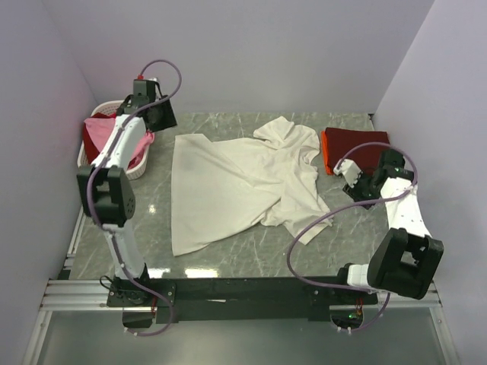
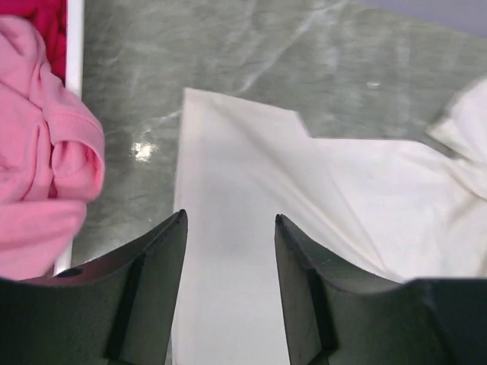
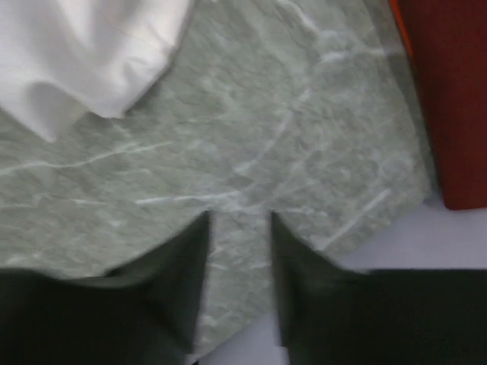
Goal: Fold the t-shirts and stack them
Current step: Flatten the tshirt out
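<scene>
Mid-table: cream-white t-shirt (image 1: pixel 236 182), crumpled; dark red t-shirt (image 1: pixel 358 148) (far right, folded). Left gripper (image 2: pixel 230 217) over cream cloth, jaws parted, empty. Right gripper (image 3: pixel 240 217) over table (image 3: pixel 266 137), jaws slightly parted, empty.

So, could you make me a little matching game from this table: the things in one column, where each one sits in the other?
Things:
1. cream-white t-shirt
2. dark red t-shirt
3. pink t-shirt

Places:
A. in the white basket, far left
B. folded at the far right of the table
C. spread out across the middle

Pairs: 1-C, 2-B, 3-A
</scene>
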`<act>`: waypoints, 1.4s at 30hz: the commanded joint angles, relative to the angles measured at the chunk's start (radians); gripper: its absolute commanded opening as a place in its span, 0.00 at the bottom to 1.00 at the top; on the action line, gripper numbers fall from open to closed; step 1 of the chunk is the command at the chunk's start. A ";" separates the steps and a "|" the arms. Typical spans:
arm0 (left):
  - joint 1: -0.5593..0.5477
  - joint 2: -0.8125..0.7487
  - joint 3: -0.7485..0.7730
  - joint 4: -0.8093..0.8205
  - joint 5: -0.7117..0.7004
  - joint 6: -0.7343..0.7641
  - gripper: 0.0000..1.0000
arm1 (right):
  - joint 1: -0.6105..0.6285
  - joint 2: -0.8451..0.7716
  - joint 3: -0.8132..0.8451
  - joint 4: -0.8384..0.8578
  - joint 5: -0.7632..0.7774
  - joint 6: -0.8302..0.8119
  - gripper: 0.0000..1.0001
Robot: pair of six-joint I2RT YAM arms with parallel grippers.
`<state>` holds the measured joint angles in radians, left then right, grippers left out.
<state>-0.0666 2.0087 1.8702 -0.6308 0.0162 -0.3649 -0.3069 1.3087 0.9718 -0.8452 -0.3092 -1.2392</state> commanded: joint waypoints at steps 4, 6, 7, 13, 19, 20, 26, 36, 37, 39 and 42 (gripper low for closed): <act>-0.134 -0.429 -0.374 0.106 0.215 0.151 0.57 | 0.052 -0.040 -0.034 -0.296 -0.294 -0.259 0.68; -0.280 -0.499 -0.539 0.126 0.179 0.248 0.58 | 0.096 -0.061 -0.099 -0.249 -0.303 -0.250 0.68; -0.336 -0.566 -0.601 0.169 0.154 0.283 0.59 | 0.141 -0.068 -0.122 -0.227 -0.295 -0.241 0.68; -0.573 -0.737 -0.939 0.276 0.089 0.506 0.59 | 0.235 -0.120 -0.226 -0.035 -0.254 -0.160 0.68; -0.656 -0.798 -1.079 0.310 0.092 0.583 0.58 | 0.258 -0.031 -0.209 0.049 -0.248 -0.042 0.62; -0.665 -0.800 -1.082 0.304 0.062 0.583 0.58 | 0.270 -0.020 -0.209 0.081 -0.231 0.002 0.61; -0.691 -0.933 -1.120 0.333 -0.152 0.543 0.57 | 0.345 0.015 -0.210 0.210 -0.168 0.153 0.31; -0.693 -1.217 -1.230 0.405 -0.202 0.518 0.60 | 0.518 0.233 0.166 0.283 -0.133 0.617 0.00; -0.693 -1.240 -1.237 0.408 -0.194 0.518 0.62 | 0.525 0.303 0.203 0.302 -0.052 0.729 0.12; -0.694 -1.255 -1.247 0.408 -0.202 0.518 0.66 | 0.529 0.375 0.331 0.289 0.019 0.802 0.36; -0.696 -1.285 -1.257 0.417 -0.214 0.511 0.72 | 0.519 0.436 0.415 0.222 0.064 0.746 0.52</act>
<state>-0.7570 0.7506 0.6231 -0.2691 -0.1825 0.1616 0.2260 1.7279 1.3136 -0.6128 -0.3473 -0.5873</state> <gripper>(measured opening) 0.707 0.495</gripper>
